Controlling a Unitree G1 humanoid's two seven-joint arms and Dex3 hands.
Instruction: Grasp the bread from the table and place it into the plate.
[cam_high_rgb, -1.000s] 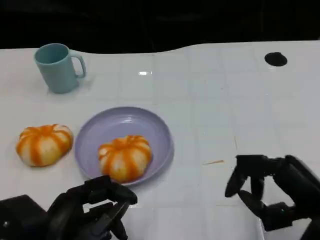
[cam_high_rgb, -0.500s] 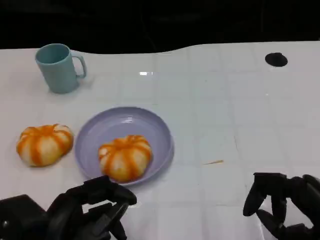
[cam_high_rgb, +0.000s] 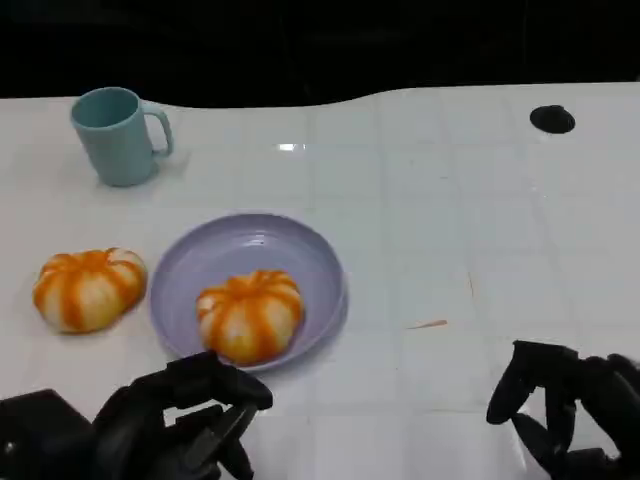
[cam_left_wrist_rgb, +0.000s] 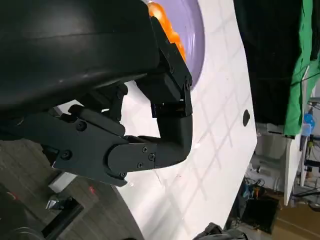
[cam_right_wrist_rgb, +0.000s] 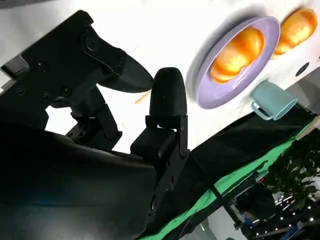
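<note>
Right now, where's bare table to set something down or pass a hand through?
Widest free patch: right of the purple plate, running back to the black hole. Also open: between the teal mug and plate. Crowded: plate holds one bread; the second bread sits close at its left. The near edge has the left hand and right hand.

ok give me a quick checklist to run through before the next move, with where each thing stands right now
1. One bread lies inside the plate: ok.
2. Second bread rests on the table beside the plate, not in it: not ok.
3. Left hand holds nothing, fingers together: ok.
4. Right hand holds nothing: ok.
5. Room left in the plate for the second bread: cannot tell.
6. Cup stands upright, apart from plate and bread: ok.
</note>
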